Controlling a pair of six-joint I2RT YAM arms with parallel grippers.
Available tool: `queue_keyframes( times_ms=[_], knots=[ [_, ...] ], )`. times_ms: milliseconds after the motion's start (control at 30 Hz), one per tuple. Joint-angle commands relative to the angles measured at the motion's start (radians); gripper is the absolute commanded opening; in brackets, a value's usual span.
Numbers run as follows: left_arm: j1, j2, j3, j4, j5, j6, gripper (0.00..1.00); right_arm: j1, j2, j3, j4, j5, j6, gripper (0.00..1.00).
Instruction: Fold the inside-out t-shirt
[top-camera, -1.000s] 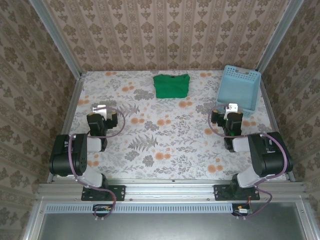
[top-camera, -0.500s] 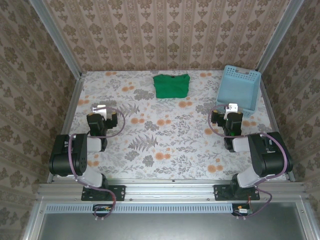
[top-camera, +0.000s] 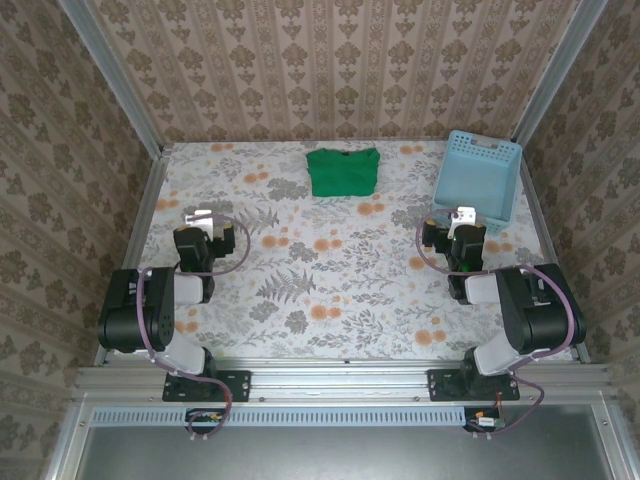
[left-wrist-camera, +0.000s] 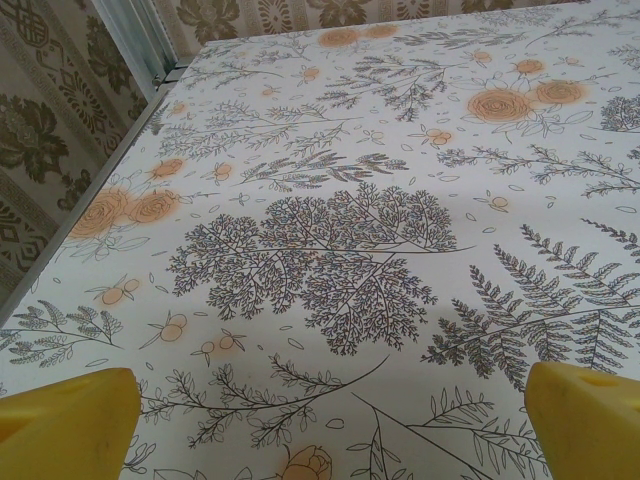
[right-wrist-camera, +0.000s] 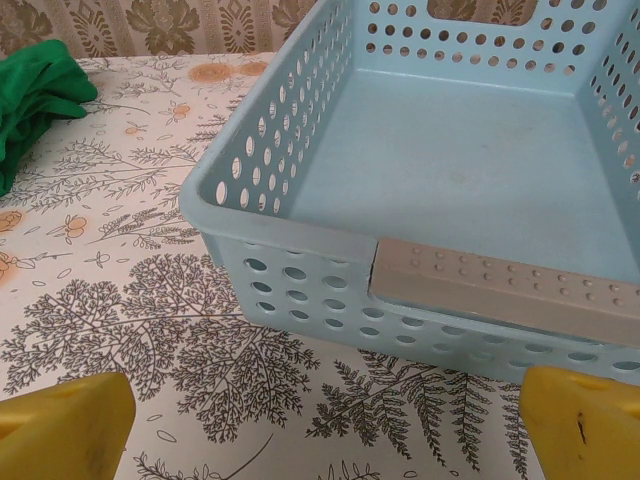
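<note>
t-shirt (top-camera: 343, 171) at far table (top-camera: 330, 285) edge; left gripper (top-camera: 198, 216), right gripper (top-camera: 462, 214) (jaws wide)

Table (top-camera: 330, 290): white surface, grey fern and orange flower print.
Basket (top-camera: 478, 180): light blue plastic, perforated walls, upright at the table's far right corner.
Strip (right-wrist-camera: 500, 285): grey, on the basket's near wall.

So my tabletop (top-camera: 330, 270) is covered edge to edge in a white print with grey ferns and orange flowers. The green t-shirt (top-camera: 343, 171) lies in a wrinkly rough square at the far edge, about mid-width. The light blue basket (top-camera: 485, 147) sits in the far right corner, well apart from it.
</note>
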Motion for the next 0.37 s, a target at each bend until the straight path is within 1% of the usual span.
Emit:
queue_keyframes(
  times_ms=[0,333],
  knots=[
    [-0.007,-0.009,0.006,0.017,-0.008,-0.018,1.00,0.001,-0.006,0.016,0.012,-0.008,0.012,1.00],
    [-0.007,-0.009,0.006,0.018,-0.007,-0.018,1.00,0.003,-0.007,0.016,0.012,-0.005,0.011,1.00]
  ],
)
